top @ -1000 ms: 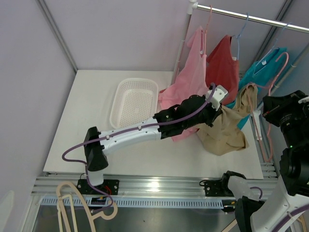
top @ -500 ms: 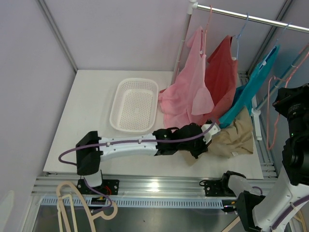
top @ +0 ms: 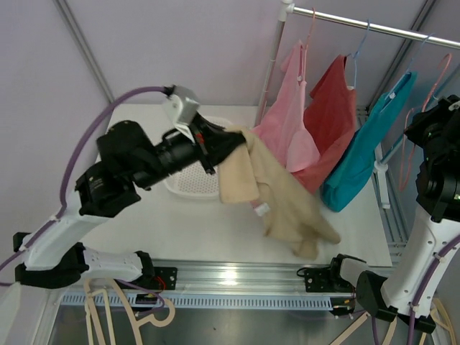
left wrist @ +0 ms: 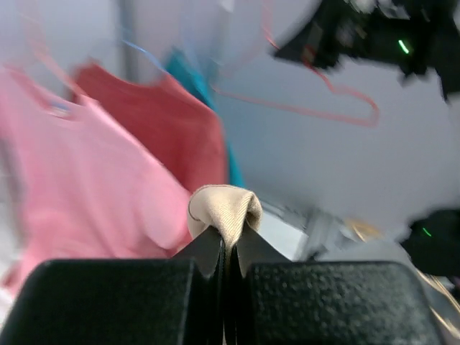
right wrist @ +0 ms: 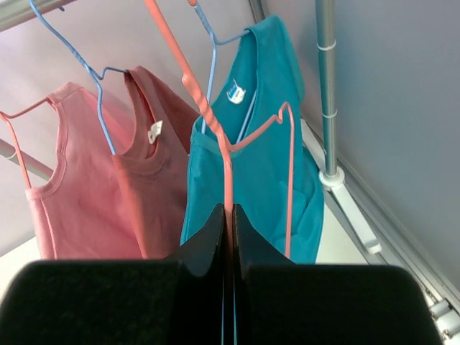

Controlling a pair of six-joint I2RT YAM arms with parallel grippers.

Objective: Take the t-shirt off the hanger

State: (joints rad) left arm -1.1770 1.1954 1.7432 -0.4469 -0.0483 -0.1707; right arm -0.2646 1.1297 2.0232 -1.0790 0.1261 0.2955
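**Beige t-shirt (top: pixel 280 194) hangs limp over the table (top: pixel 215 230).**
Overhead: left gripper (top: pixel 224 140) holds it near the basket (top: pixel 190 188). Left wrist: jaws pinch a bunched fold, apt for soft, light cloth. Right wrist: right gripper (right wrist: pixel 228 210) clamps the bare hanger (right wrist: pixel 228 176).

White table (top: pixel 208 231); white perforated basket (top: pixel 192 185) resting toward far side.

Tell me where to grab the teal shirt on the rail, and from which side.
Likely best: pinch the teal shirt at its lower hem, approaching from the near, table side. It hangs from the rail with that bottom edge bunched and drooping towards the arms, while the red shirt hangs close beside it.
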